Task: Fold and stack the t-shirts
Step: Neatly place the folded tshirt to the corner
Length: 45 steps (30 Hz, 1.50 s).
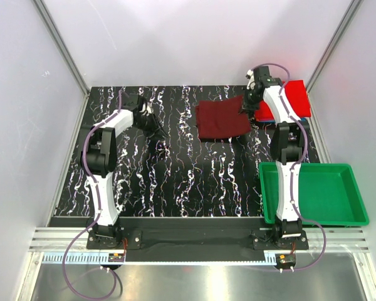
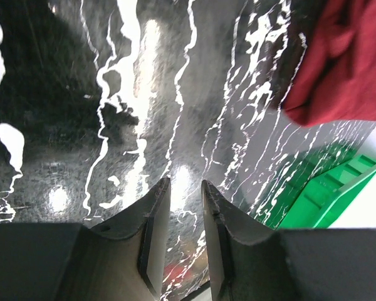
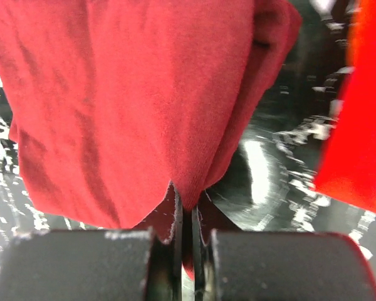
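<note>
**Top external view: right claw pinches the maroon t-shirt in the far right of the table**

The maroon t-shirt (image 1: 220, 119) lies folded into a rough square on the black marbled table (image 1: 175, 188), in the far half and right of centre. The right claw (image 1: 246, 105) sits at its right edge. In the right wrist view the jaws are closed tight on a fold of the shirt (image 3: 125, 106), and the cloth bunches to a point between the 2 fingers. Just to the right lies the red t-shirt (image 1: 296, 97), flat in the far right corner. The 2 shirts are close, but I cannot tell whether they touch. The green tray (image 1: 313, 167) stands in the near right corner, well apart from both shirts. The left claw (image 1: 151, 123) hangs over bare table to the left of the maroon t-shirt. The left wrist view shows its fingers (image 2: 151, 213) a narrow gap apart, holding nothing.
</note>
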Each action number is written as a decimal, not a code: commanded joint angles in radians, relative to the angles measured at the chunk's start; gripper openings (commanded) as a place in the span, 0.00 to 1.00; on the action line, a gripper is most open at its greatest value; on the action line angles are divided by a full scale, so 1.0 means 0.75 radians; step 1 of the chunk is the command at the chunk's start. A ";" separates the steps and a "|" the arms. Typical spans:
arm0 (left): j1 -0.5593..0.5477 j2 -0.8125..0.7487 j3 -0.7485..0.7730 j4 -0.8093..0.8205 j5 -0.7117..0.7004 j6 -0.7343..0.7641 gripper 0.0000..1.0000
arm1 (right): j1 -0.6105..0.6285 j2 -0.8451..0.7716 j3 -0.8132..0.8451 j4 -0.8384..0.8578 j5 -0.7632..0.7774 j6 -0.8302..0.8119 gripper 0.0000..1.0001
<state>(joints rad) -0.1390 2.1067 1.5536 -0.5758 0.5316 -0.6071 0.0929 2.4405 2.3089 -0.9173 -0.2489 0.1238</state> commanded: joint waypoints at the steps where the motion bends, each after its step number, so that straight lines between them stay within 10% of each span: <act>1: -0.001 -0.111 -0.016 0.058 0.036 0.004 0.31 | -0.042 -0.137 0.122 -0.039 0.115 -0.110 0.00; 22: -0.029 -0.185 -0.094 0.093 0.073 -0.017 0.29 | -0.116 -0.421 0.296 -0.080 0.017 -0.243 0.00; 42: -0.089 -0.201 -0.114 -0.020 -0.044 -0.009 0.29 | -0.643 0.176 0.462 0.270 -0.456 -0.116 0.08; 45: -0.093 -0.199 -0.083 -0.044 -0.085 0.014 0.29 | -0.656 0.192 0.435 0.370 -0.392 -0.090 0.27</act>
<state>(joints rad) -0.2089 1.9831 1.4467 -0.5896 0.5087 -0.6170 -0.4023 2.6171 2.6041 -0.7742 -0.5400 0.0231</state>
